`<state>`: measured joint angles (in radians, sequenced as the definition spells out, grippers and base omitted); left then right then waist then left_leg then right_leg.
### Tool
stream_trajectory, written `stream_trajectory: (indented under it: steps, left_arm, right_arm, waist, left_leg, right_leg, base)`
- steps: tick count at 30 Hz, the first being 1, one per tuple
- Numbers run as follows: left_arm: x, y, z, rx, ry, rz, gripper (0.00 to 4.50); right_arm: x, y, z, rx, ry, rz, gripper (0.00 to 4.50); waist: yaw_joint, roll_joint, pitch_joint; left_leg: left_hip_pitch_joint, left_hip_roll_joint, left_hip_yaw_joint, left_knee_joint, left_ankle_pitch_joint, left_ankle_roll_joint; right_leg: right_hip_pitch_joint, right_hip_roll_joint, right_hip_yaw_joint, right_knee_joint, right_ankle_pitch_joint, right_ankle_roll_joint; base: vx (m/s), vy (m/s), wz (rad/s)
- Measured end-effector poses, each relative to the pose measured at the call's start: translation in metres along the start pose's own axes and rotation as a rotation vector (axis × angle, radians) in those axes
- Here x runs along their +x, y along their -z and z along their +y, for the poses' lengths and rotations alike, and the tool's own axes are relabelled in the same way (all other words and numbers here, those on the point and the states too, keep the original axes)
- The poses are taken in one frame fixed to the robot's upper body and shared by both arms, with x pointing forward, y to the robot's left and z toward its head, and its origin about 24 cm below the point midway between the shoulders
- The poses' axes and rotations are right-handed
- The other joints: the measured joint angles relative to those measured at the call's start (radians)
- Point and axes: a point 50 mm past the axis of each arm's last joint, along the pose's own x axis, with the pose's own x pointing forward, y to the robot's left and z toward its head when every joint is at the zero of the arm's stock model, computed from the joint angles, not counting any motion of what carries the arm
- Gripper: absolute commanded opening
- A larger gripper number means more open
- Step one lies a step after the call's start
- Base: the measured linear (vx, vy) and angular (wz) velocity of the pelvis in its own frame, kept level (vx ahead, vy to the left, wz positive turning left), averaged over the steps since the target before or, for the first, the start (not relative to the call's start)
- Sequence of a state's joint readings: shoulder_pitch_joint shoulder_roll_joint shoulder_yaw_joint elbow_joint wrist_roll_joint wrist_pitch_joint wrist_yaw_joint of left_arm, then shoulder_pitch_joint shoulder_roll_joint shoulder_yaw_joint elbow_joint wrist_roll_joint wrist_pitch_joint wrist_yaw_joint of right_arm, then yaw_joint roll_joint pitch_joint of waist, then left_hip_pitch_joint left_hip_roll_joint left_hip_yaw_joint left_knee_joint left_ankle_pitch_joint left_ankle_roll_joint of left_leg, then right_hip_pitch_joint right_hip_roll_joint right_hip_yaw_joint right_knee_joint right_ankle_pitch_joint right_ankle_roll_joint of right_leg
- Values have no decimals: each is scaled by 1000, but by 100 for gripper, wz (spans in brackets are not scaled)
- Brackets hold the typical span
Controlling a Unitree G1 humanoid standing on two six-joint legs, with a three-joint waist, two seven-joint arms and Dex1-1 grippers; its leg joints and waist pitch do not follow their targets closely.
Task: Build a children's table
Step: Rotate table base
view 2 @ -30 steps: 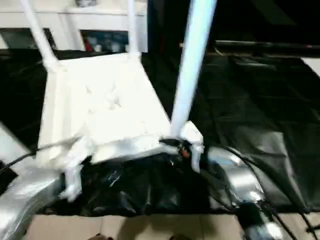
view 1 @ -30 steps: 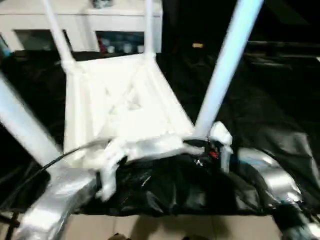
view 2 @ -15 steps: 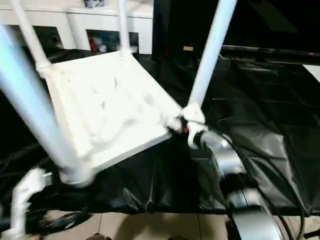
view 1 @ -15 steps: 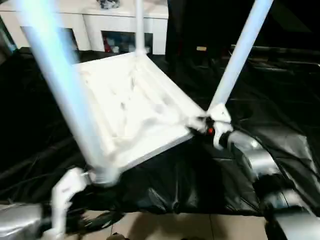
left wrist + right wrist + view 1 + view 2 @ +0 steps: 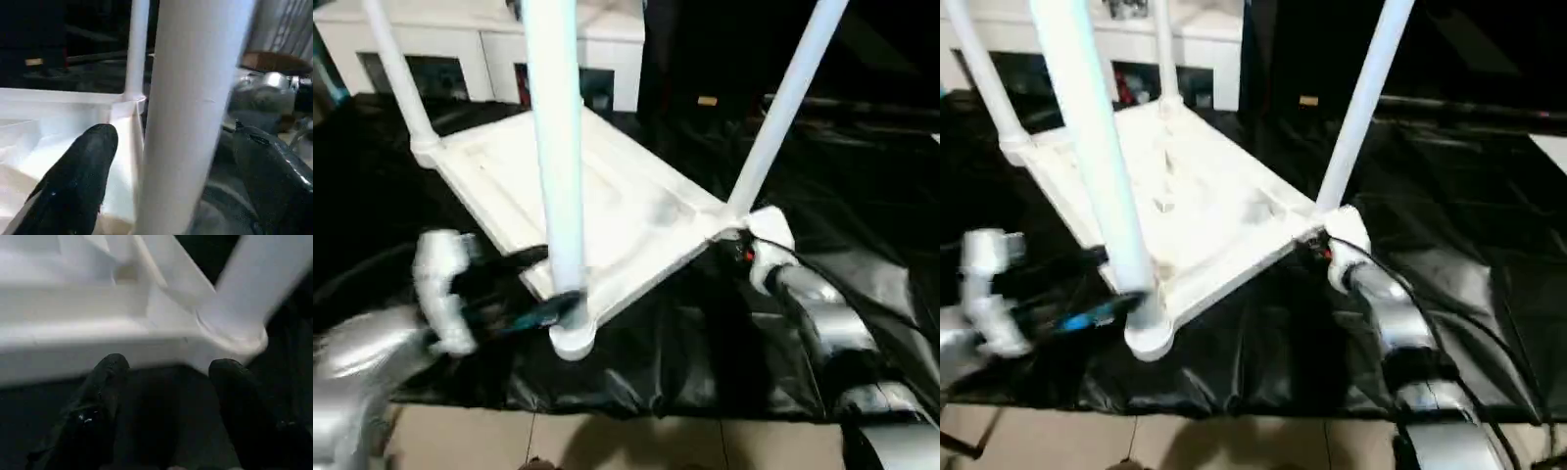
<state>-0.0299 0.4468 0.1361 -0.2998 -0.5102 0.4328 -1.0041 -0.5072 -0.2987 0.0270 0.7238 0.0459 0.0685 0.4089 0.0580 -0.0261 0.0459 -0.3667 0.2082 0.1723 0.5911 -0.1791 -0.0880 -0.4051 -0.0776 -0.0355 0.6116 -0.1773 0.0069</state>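
Legs all fitted on the upturned table (image 5: 607, 211); left claw (image 5: 171, 171) gapes around the centre-frame leg (image 5: 556, 147), right claw (image 5: 164, 382) open at the table's corner; flipping comes next.

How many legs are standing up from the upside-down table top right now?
4: near-left leg between the left claw's fingers, near-right leg by the right claw, far-left leg, far-right leg.

The upturned white plastic children's table (image 5: 597, 211) fills the middle of the black plastic sheet (image 5: 862, 225), its four round tapered legs rising as posts. The near leg (image 5: 558, 166) stands between the left gripper's (image 5: 168, 171) spread fingers. Open sheet lies to the right. A white cabinet (image 5: 480, 49) closes the far left.
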Motion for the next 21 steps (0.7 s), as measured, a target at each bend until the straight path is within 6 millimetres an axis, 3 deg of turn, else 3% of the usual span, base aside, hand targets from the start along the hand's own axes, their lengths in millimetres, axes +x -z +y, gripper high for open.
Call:
stream_trajectory:
  steps: [10,13,21]
  left_arm:
    - [55,-5,-5,-17,185,-98,449]
    - [66,-4,-9,-30,218,-108,449]
    - [102,-4,-25,-33,295,-109,449]
  right_arm:
    - [-2,8,6,-8,26,52,308]
    - [4,13,14,-15,9,90,308]
    - [30,-1,40,-2,-29,88,308]
  waist:
    - [-6,13,-2]
    - [-10,14,-1]
    - [-28,12,-2]
  left_leg:
    - [0,0,-1,0,0,0]
    - [0,0,-1,0,0,0]
    - [-1,1,-1,0,0,0]
  right_leg:
    - [0,1,-1,1,1,-2]
    - [0,1,-1,1,1,-2]
    - [-1,1,-1,0,1,-2]
  base:
    - [0,0,0]
    - [0,0,0]
    - [0,0,0]
